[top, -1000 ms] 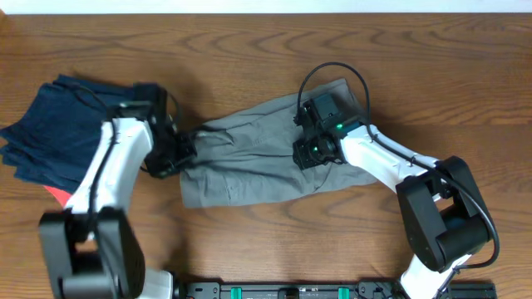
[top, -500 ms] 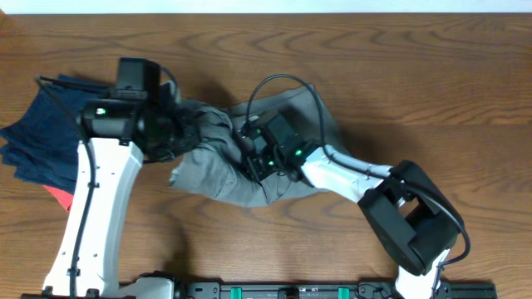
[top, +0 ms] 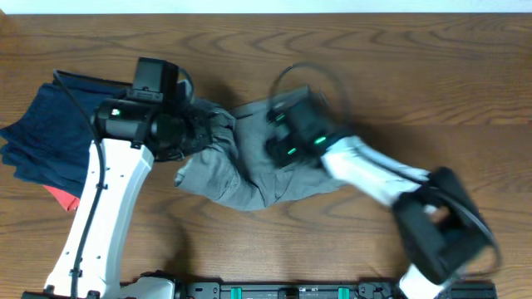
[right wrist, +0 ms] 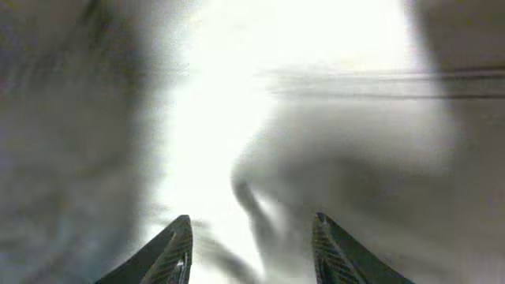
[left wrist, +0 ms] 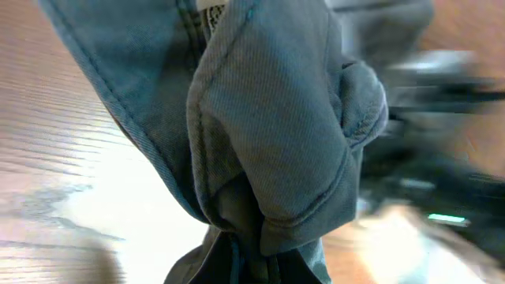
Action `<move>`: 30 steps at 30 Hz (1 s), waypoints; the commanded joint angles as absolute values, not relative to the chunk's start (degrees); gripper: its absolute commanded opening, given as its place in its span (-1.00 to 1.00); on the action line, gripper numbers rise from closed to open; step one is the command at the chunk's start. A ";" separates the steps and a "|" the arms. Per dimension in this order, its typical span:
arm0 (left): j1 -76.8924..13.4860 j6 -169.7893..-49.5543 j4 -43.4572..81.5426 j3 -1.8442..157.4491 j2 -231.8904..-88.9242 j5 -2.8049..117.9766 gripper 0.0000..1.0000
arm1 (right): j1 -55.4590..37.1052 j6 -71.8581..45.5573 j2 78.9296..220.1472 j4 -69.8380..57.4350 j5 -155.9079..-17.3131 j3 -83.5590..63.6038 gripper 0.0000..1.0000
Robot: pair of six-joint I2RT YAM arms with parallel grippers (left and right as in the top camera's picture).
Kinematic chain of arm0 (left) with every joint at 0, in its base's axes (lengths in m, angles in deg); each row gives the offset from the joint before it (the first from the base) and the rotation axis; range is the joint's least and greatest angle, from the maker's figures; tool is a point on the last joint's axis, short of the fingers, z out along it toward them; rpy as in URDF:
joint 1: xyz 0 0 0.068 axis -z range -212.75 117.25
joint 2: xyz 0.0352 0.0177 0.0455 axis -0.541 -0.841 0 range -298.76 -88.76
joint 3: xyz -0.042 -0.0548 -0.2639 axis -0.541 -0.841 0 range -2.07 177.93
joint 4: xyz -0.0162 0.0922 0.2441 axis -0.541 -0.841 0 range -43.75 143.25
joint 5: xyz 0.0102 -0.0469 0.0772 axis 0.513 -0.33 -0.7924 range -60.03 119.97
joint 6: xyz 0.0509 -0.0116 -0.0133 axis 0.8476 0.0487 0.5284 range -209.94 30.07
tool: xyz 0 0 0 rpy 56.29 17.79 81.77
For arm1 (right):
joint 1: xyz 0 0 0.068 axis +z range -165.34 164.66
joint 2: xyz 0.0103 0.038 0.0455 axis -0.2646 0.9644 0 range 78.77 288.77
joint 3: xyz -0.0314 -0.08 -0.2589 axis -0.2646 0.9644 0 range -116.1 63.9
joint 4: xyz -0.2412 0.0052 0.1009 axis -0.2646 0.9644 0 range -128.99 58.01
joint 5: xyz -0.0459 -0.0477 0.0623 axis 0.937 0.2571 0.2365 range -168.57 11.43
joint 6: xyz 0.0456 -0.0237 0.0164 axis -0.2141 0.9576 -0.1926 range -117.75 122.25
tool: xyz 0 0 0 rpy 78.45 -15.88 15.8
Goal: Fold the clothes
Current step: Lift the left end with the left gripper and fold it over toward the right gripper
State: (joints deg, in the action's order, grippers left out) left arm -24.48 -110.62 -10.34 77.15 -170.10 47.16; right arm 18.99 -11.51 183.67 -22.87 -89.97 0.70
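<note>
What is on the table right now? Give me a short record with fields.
surface: wooden table
clothes: grey shorts, bunched and rumpled, not yet folded
left gripper: shut on a gathered edge of the shorts
right gripper: open, above the shorts, view blurred
other items: navy folded garments at the left; red-orange cloth showing at their edge

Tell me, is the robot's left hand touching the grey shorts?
Touching. Left wrist view shows the left hand pinching a bunched fold of the grey shorts.
</note>
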 commanded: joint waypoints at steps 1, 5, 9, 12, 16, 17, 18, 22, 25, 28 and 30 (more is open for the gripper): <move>-26.27 -109.92 -9.69 78.59 -169.86 44.95 -0.88 | 11.47 -7.47 177.22 -18.65 -87.78 0.57 -0.07; -25.92 -110.40 -6.89 78.59 -169.99 48.91 -0.88 | 6.18 -4.71 177.96 -10.26 -87.80 0.68 -0.10; -24.68 -114.69 -3.59 78.57 -169.99 49.26 -0.88 | 4.76 -4.30 180.91 -5.25 -87.78 1.60 -0.12; -22.93 -118.95 -1.45 78.57 -169.99 49.28 -0.88 | 5.22 -4.50 183.14 -4.92 -87.76 3.93 -0.12; -18.95 -122.05 1.42 78.52 -170.14 50.26 -0.88 | 6.48 -7.03 185.42 -7.63 -87.80 7.67 -0.13; -17.51 -122.23 2.42 78.52 -170.43 50.31 -0.88 | 6.88 -7.62 185.61 -8.44 -87.89 8.37 -0.13; -16.17 -122.23 3.32 78.50 -170.69 50.29 -0.88 | 7.27 -8.08 185.61 -8.94 -87.95 8.87 -0.13; -10.53 -124.61 5.87 78.50 -173.25 50.24 -0.88 | 9.70 -8.76 185.61 -9.45 -87.91 9.31 -0.13; -7.04 -126.16 6.29 78.50 -176.50 50.11 -0.88 | 10.75 -11.16 185.61 -9.51 -87.69 9.31 -0.13; -4.33 -127.36 7.43 78.50 -180.35 49.89 -0.88 | 10.81 -14.20 185.59 -9.49 -86.82 9.31 -0.12; -2.78 -127.34 9.96 78.50 -182.60 50.00 -0.69 | 10.79 -15.84 185.46 -9.49 -85.53 9.25 -0.11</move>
State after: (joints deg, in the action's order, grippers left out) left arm -4.48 -125.33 8.30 77.26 -180.18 49.17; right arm 9.41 -11.01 182.27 -10.61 -83.23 6.23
